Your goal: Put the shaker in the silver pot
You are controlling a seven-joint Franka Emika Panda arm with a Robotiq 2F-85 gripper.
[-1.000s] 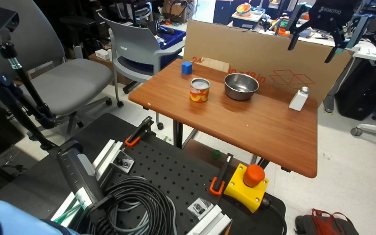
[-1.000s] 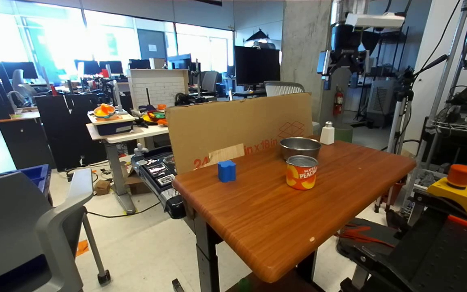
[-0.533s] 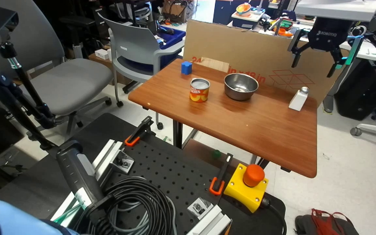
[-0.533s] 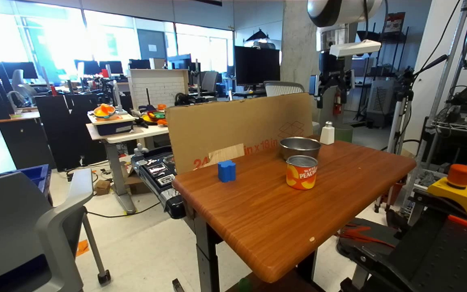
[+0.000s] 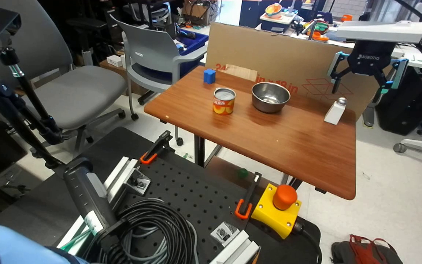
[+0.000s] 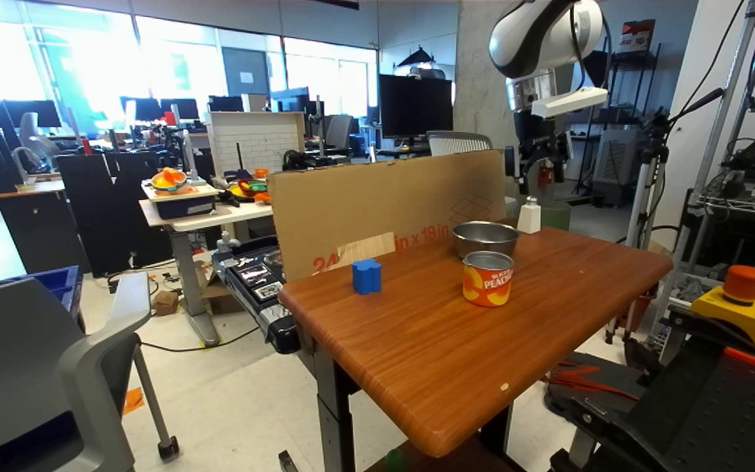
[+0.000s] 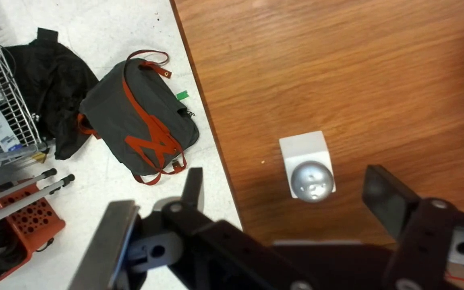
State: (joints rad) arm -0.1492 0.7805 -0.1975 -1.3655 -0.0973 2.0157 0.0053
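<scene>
The shaker is a white, tapered bottle with a rounded silver cap. It stands upright near the table's end in both exterior views [image 5: 334,113] [image 6: 529,217]. In the wrist view the shaker [image 7: 305,150] shows from above, between the two fingers. The silver pot [image 5: 266,106] is a shallow round metal bowl on the same table. It also shows in an exterior view [image 6: 468,244], partly behind a can, and is out of the wrist view. My gripper [image 5: 356,96] is open and empty, above the shaker and apart from it. Its spread fingers show in the wrist view [image 7: 283,175].
An orange peach can [image 5: 224,102] stands beside the pot. A blue block [image 5: 209,76] sits at the table's far corner. A cardboard panel [image 5: 291,55] rises along the table's back edge. A grey and red bag [image 7: 135,108] lies on the floor beyond the table's end.
My gripper has come down from well above the table to just above the shaker, still open. The shaker, pot, can and block have not moved.
</scene>
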